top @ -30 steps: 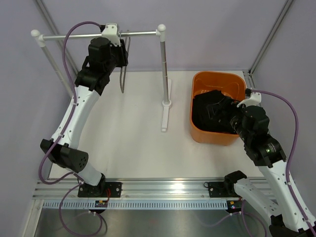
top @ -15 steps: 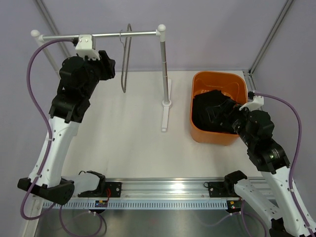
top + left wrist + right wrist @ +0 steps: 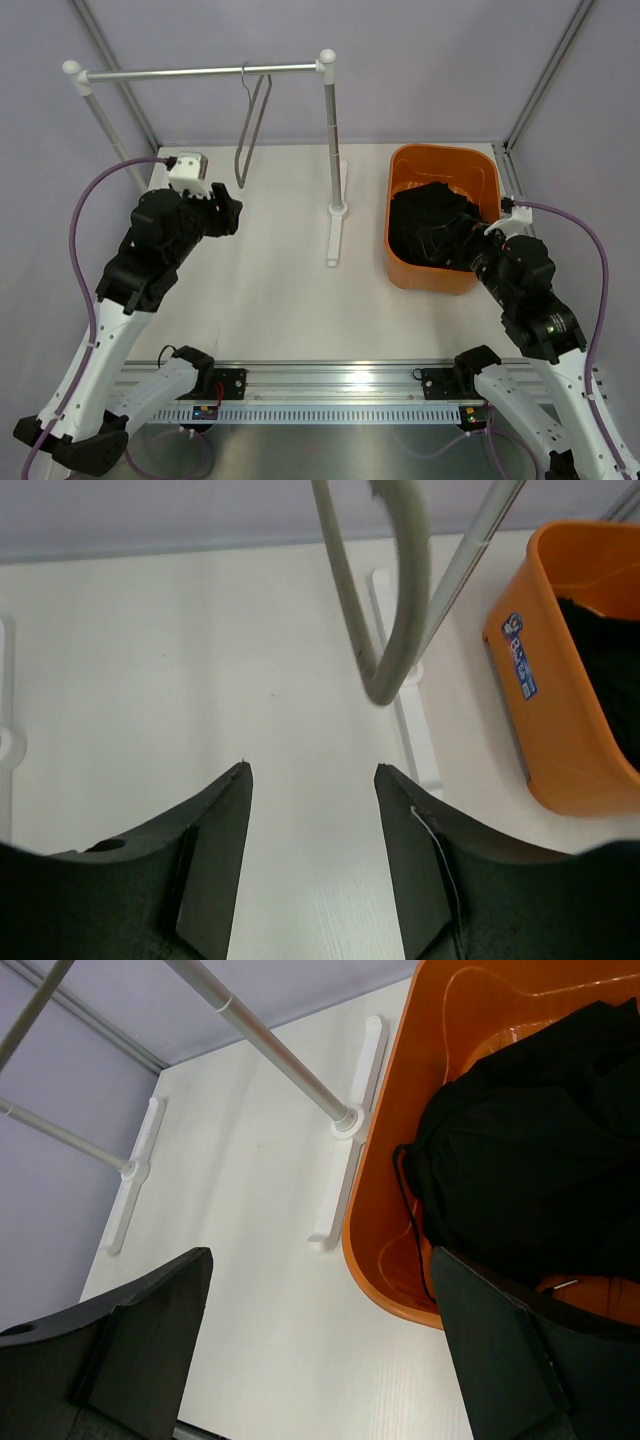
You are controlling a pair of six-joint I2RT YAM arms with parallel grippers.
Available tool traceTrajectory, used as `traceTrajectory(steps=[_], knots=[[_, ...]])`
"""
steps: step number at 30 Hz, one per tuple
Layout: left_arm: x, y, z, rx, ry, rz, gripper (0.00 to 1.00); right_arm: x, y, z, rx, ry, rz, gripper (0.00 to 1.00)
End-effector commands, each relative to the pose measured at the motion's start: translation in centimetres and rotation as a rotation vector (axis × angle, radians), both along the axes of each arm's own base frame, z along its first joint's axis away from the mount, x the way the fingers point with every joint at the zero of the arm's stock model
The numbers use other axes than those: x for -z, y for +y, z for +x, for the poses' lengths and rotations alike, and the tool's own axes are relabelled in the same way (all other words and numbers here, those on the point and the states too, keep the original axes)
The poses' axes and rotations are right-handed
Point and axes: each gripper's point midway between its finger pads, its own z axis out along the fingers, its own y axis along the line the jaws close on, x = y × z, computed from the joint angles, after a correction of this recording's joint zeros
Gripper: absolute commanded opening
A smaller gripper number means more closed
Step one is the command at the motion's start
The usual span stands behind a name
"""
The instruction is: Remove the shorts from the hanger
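White worktop (image 3: pixel 250 1260) | hanger (image 3: pixel 381 687) hung bare, upright, just ahead of left tool (image 3: pixel 312 770), half-open, empty | shorts (image 3: pixel 530 1150) lay in tub (image 3: pixel 395 1130) beside nearer right tool (image 3: pixel 320 1255), wide open, empty

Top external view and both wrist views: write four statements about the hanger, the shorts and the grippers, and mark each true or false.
1. The thin grey-brown loop hanger hangs from the silver rail. True.
2. The black fabric shorts hang on the hanger. False: they lie in the orange plastic tub, and the hanger is bare.
3. The left gripper is shut on the hanger. False: it is open, empty and apart from the hanger.
4. The right gripper is open, with nothing between its fingers. True.
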Motion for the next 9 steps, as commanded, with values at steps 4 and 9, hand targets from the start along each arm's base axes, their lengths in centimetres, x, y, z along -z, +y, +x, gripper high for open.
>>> traceTrajectory(steps=[4,9], knots=[[0.9,0.6,-2.2,0.023,-0.042,0.005,0.59,0.4,0.2,-0.6,-0.025,-0.014,0.006,0.99],[2.5,0.7,-2.5,0.032,-0.027,0.02,0.6,0.7,0.2,-0.5,-0.025,-0.014,0.007,0.99]])
